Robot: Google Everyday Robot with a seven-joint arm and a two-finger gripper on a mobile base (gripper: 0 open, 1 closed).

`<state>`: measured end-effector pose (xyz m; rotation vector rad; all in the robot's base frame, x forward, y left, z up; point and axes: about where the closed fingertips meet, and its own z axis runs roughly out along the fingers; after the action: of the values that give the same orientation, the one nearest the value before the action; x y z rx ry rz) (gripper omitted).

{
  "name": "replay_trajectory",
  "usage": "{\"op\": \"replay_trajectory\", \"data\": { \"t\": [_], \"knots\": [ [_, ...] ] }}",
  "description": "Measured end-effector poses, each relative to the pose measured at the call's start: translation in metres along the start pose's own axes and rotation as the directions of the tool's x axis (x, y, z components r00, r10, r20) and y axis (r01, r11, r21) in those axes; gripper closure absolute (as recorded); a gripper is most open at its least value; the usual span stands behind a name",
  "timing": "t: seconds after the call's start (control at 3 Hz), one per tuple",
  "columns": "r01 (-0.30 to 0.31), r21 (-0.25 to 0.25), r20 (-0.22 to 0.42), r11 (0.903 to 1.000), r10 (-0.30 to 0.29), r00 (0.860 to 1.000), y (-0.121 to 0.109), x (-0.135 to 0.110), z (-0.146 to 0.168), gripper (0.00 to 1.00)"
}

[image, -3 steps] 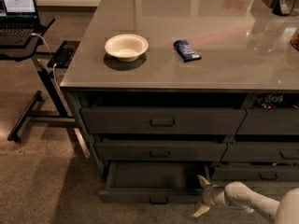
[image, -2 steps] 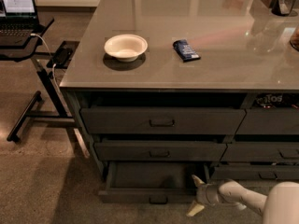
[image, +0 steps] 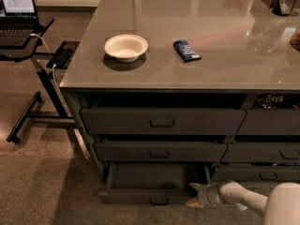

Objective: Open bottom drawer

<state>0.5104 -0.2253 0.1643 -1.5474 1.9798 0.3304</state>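
The bottom drawer (image: 140, 197) is the lowest wide dark grey drawer of the left column. It stands pulled out, its shallow tray showing, with a small dark pull handle (image: 158, 201) on its slim front. My gripper (image: 194, 194) is on a white arm (image: 243, 198) that reaches in from the lower right. It sits at the right end of the drawer front, one fingertip above the edge and one below.
Two taller grey drawers (image: 161, 122) stack above. A neighbouring drawer column (image: 267, 150) stands to the right. On the grey tabletop (image: 225, 55) are a white bowl (image: 125, 47) and a blue packet (image: 186, 50). A laptop stand (image: 33, 78) stands at the left.
My gripper and arm have shifted left along the bottom drawer's right front corner. The drawer stays pulled out about the same.
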Motion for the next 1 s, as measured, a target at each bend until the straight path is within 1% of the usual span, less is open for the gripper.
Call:
{"op": "replay_trajectory", "data": {
  "t": [0.33,0.67,1.0],
  "knots": [
    [0.014,-0.004,0.003,0.9999,-0.014,1.000,0.008,0.002,-0.016,0.64],
    [0.030,-0.003,0.036,0.9995,-0.030,0.999,0.029,0.005,-0.045,0.87],
    [0.019,0.001,0.073,0.9998,-0.019,0.997,0.051,0.010,-0.060,1.00]
  ]
}}
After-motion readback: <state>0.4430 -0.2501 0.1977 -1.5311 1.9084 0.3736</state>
